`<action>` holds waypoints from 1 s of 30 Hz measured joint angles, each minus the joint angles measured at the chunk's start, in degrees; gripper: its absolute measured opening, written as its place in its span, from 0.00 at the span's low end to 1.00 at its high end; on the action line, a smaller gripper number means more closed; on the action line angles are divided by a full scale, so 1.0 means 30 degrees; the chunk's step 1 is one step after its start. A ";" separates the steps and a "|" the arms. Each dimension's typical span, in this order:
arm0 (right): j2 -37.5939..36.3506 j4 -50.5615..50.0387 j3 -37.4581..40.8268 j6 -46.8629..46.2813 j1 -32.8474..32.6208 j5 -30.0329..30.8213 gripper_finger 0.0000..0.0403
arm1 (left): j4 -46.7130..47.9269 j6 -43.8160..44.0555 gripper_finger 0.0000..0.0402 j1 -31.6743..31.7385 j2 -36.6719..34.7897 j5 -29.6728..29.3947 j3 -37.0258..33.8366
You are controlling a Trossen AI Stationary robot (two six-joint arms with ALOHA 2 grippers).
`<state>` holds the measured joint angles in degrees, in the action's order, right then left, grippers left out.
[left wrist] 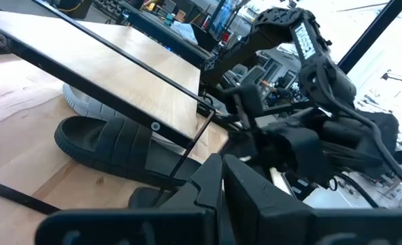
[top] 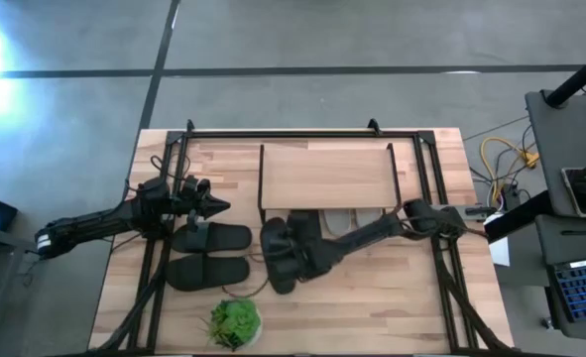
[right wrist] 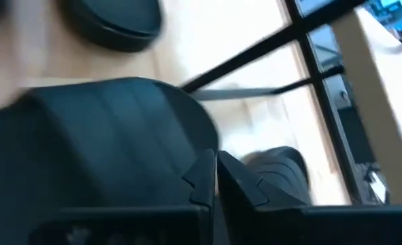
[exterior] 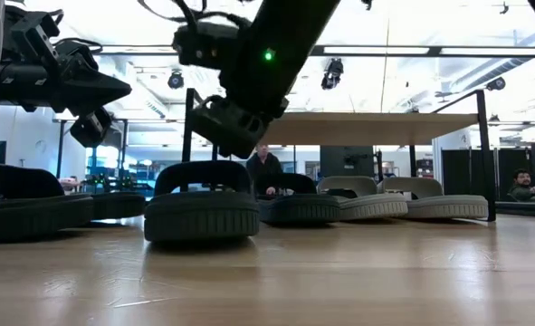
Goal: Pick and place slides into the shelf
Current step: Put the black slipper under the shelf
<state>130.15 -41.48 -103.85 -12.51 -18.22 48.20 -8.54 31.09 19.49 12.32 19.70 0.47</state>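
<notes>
The shelf (top: 324,177) stands at the far middle of the table (top: 392,297), and everything else can be placed from it. Six slides are in view, in three pairs. The two light grey slides (exterior: 403,205) lie under the shelf's top board, side by side. One charcoal slide (left wrist: 112,143) lies partly under the shelf's front edge, and the other charcoal slide (top: 281,260) lies just in front of the shelf on the open table. The two black slides (top: 211,254) lie side by side to the front left of the shelf.

The right gripper (top: 294,238) sits over the charcoal slide in front of the shelf, its fingers pressed together with nothing between them. The left gripper (top: 216,206) hovers left of the shelf above the black pair, fingers closed and empty. One green plant (top: 235,322) stands well in front of the shelf.
</notes>
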 joint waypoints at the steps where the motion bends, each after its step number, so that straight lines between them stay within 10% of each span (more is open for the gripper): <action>1: -0.0017 -0.0286 0.0000 -0.0146 0.0099 0.0014 0.02 | 0.0000 0.0000 0.00 0.0006 0.0000 0.0000 0.0000; 14: -0.0909 -0.2146 0.0007 -0.1705 -0.1444 -0.0464 0.05 | 0.0000 0.0000 0.00 -0.0001 0.0007 0.0000 0.0000; 30: -0.1179 0.1288 0.0091 0.1425 -0.2450 -0.3138 0.39 | 0.0007 0.0000 0.00 0.0003 -0.0007 -0.0004 -0.0004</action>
<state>126.62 -37.61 -103.58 -8.24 -25.57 38.79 -8.51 31.09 19.50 12.30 19.69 0.46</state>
